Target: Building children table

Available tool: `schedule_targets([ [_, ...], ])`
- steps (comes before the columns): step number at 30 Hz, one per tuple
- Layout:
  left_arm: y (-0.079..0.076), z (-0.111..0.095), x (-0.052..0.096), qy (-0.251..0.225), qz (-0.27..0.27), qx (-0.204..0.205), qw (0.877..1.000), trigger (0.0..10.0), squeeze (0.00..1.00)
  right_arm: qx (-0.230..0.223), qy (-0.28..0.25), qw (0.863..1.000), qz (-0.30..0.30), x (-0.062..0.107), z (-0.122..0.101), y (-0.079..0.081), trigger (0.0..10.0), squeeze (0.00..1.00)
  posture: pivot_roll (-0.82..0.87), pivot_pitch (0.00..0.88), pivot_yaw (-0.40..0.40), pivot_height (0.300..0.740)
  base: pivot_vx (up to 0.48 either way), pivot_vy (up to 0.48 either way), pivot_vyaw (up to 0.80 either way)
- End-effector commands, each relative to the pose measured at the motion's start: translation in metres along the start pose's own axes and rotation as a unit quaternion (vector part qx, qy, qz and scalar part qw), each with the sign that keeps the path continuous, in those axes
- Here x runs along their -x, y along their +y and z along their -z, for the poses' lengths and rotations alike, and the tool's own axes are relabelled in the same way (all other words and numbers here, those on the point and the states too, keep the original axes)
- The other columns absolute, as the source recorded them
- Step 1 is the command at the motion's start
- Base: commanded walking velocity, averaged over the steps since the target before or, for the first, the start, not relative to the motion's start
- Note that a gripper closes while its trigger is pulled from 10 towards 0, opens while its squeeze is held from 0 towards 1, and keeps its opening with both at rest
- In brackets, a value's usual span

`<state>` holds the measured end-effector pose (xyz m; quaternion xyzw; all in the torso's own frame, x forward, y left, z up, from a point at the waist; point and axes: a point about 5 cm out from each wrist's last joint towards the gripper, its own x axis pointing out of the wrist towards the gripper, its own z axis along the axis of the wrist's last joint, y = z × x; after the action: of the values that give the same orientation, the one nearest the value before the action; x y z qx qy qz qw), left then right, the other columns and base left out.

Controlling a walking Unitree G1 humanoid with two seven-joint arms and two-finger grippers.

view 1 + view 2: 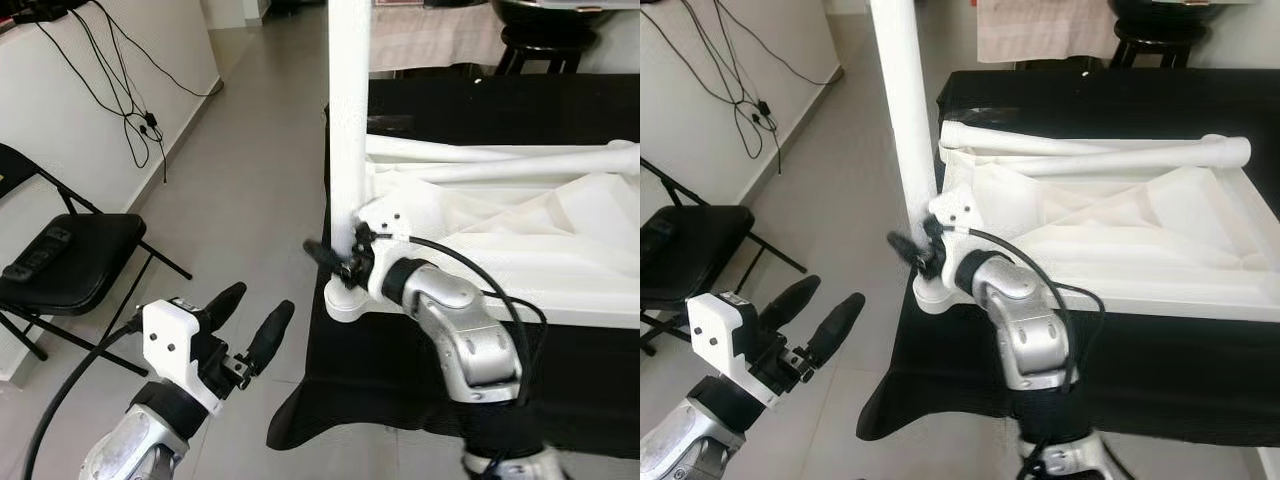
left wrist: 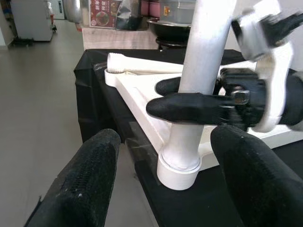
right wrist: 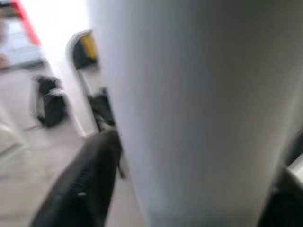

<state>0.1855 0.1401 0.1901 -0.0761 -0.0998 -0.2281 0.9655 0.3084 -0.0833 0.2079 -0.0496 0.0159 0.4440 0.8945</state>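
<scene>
White table leg [image 1: 348, 110] standing out against black cloth [image 1: 450, 350], white tabletop [image 1: 1120, 230] gleaming, black folding chair [image 1: 70, 262] sitting on grey floor [image 1: 250, 190]

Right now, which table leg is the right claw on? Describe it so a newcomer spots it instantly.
Find the black-draped table with the upside-down white tabletop lying on it. At the tabletop's near left corner one white leg stands upright in its round socket, and the right claw is shut around it just above the socket. The other legs lie flat on the tabletop; this one alone stands vertical.
</scene>
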Motion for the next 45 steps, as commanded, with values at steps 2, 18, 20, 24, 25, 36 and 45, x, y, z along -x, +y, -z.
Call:
schedule_targets([
  [2, 0.000, 0.001, 0.002, 0.003, -0.003, 0.000, 1.000, 10.0, 0.00, 0.034, -0.030, 0.987, -0.152, -0.004, -0.017, 0.014, 10.0, 1.00, -0.01, 0.160, 0.040, 0.740, 0.000, 0.000, 0.00],
  [18, -0.009, -0.005, 0.010, 0.007, -0.002, 0.004, 1.000, 10.0, 0.00, 0.068, -0.021, 0.944, -0.323, -0.027, -0.039, -0.016, 0.0, 0.00, 0.05, 0.218, 0.038, 0.740, 0.000, 0.000, 0.00],
  [20, -0.010, -0.005, 0.010, 0.007, -0.002, 0.004, 1.000, 10.0, 0.00, 0.072, -0.023, 0.940, -0.333, -0.026, -0.042, -0.019, 0.0, 0.00, 0.05, 0.222, 0.037, 0.740, 0.000, 0.000, 0.00],
  [24, -0.011, -0.005, 0.010, 0.009, -0.003, 0.005, 1.000, 10.0, 0.00, 0.081, -0.026, 0.931, -0.354, -0.024, -0.046, -0.023, 0.0, 0.00, 0.05, 0.225, 0.036, 0.740, 0.000, 0.000, 0.00],
  [25, -0.011, -0.005, 0.010, 0.009, -0.003, 0.005, 1.000, 10.0, 0.00, 0.081, -0.026, 0.931, -0.354, -0.024, -0.046, -0.023, 0.0, 0.00, 0.05, 0.225, 0.036, 0.740, 0.000, 0.000, 0.00],
  [36, -0.011, -0.004, 0.010, 0.010, -0.005, 0.005, 1.000, 10.0, 0.00, 0.090, -0.034, 0.962, -0.255, -0.006, -0.031, -0.034, 0.0, 0.00, 0.02, 0.203, 0.021, 0.740, 0.000, 0.000, 0.00],
  [45, -0.004, 0.000, 0.009, 0.011, -0.008, -0.001, 1.000, 10.0, 0.00, -0.014, -0.023, 0.986, 0.163, 0.017, 0.013, 0.005, 0.0, 0.00, -0.01, 0.157, 0.037, 0.740, 0.000, 0.000, 0.00],
])
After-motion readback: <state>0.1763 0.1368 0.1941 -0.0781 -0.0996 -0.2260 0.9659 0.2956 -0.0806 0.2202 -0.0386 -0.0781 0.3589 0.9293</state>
